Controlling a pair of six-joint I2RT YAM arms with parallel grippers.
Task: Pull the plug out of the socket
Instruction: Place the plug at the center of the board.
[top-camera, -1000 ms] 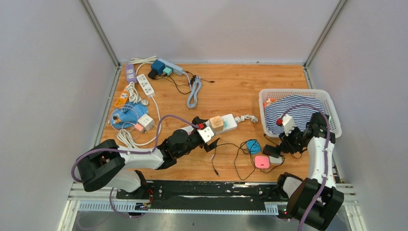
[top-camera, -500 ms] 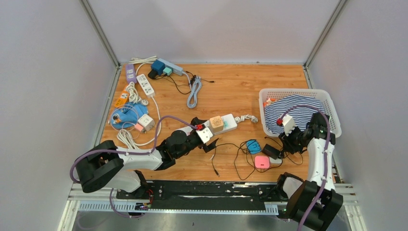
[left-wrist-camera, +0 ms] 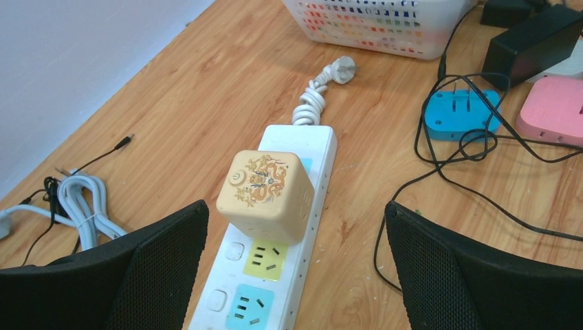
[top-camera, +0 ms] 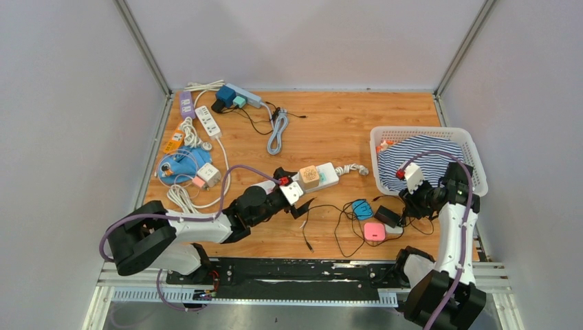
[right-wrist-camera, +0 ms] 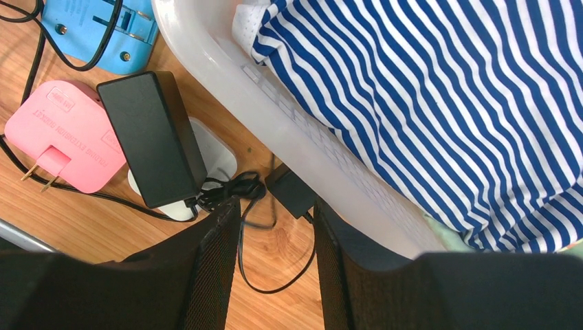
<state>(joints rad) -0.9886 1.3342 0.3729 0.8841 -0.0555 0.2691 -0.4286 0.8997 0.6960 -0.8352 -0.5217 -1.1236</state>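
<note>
Left hand (left-wrist-camera: pixel 292 230) wide open flanking cube plug (left-wrist-camera: pixel 265 196), gaps both sides

R end effector (right-wrist-camera: pixel 273 218) | eased off black adapter (right-wrist-camera: pixel 151 137) | raised slightly beside basket (right-wrist-camera: pixel 275 117) | adapter left lying on tabletop (top-camera: pixel 344 124)

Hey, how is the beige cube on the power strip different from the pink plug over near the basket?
Colour: the cube is beige with a gold print, while the pink plug carries only small lettering. State: the cube sits plugged into the white strip, while the pink plug lies loose on the table with its prongs bare. Shape: the cube is blocky and the pink plug is flat. Both have rounded corners.
</note>
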